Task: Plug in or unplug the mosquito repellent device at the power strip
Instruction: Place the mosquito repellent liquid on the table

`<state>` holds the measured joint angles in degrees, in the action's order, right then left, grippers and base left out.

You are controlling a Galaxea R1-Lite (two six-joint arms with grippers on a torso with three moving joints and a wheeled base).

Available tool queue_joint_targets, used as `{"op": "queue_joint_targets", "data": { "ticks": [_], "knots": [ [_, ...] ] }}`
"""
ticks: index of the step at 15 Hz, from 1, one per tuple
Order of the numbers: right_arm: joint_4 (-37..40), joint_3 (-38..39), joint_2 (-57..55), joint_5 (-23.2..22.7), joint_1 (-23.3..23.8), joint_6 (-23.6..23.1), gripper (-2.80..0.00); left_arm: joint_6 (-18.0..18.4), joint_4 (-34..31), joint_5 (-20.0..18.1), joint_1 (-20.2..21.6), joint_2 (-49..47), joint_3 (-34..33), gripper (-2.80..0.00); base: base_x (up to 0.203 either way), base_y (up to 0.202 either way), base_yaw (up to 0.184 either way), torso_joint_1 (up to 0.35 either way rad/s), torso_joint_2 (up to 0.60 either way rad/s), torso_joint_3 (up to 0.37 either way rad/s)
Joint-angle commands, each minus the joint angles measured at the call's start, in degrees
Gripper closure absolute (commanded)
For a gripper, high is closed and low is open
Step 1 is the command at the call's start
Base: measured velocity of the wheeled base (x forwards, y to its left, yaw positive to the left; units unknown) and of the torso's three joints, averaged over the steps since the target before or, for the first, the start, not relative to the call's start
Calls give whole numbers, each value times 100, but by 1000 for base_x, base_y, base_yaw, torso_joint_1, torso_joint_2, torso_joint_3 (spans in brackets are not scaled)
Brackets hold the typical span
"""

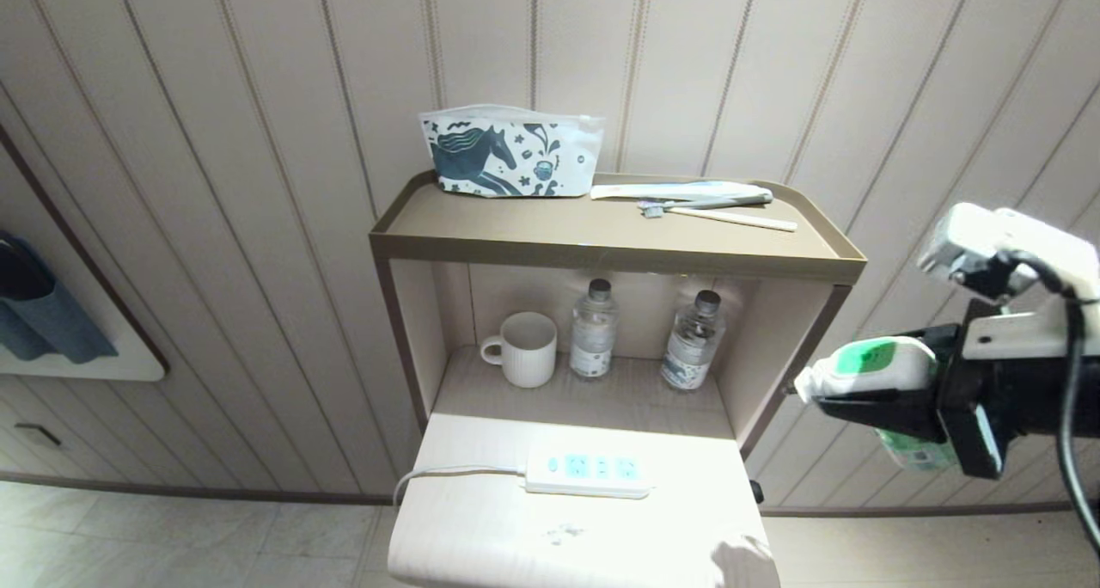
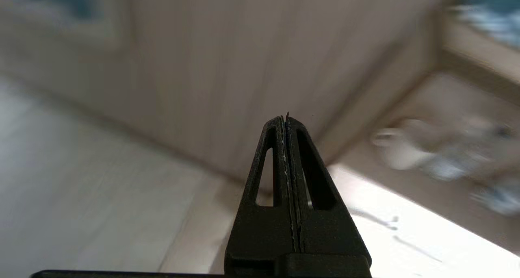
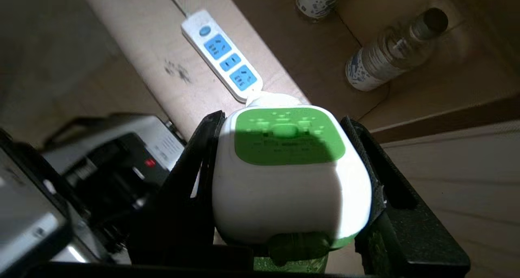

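Note:
My right gripper (image 1: 859,390) is shut on the mosquito repellent device (image 1: 868,360), a white rounded body with a green top and a green bottle below. It hangs in the air to the right of the bedside cabinet. In the right wrist view the black fingers (image 3: 203,148) press both sides of the device (image 3: 284,176). The power strip (image 1: 589,472) lies flat on the cabinet's lower top, cord running left, and its light-blue sockets (image 3: 222,54) are all empty. The device is well apart from it. My left gripper (image 2: 285,121) is shut on nothing, out of the head view, low to the left of the cabinet.
A white mug (image 1: 526,349) and two clear water bottles (image 1: 593,330) (image 1: 693,340) stand in the open niche behind the strip. On the upper shelf (image 1: 601,235) are a patterned pouch (image 1: 507,154) and toothbrushes (image 1: 713,205). A panelled wall rises behind.

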<state>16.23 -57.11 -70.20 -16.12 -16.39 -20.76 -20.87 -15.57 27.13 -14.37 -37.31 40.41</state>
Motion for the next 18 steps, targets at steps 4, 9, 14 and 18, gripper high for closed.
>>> {"op": "queue_joint_targets", "data": {
  "ticks": [4,9,14,18],
  "knots": [
    [-1275,1421,948,1800,-9,2524,0,976,-501,822,1527,2268,-1085,0,0,0,0,0,0,0],
    [-3422,3390,1704,5055,-821,2718,0,2149,1786,820,1577,2513,-3720,0,0,0,0,0,0,0],
    [-3565,4065,2507,6861,-1111,2901,0,2633,1218,-1637,1510,3501,-3777,0,0,0,0,0,0,0],
    [-3531,4179,3109,7700,-52,2717,0,2597,775,-1817,1498,3731,-3628,0,0,0,0,0,0,0]
  ]
}}
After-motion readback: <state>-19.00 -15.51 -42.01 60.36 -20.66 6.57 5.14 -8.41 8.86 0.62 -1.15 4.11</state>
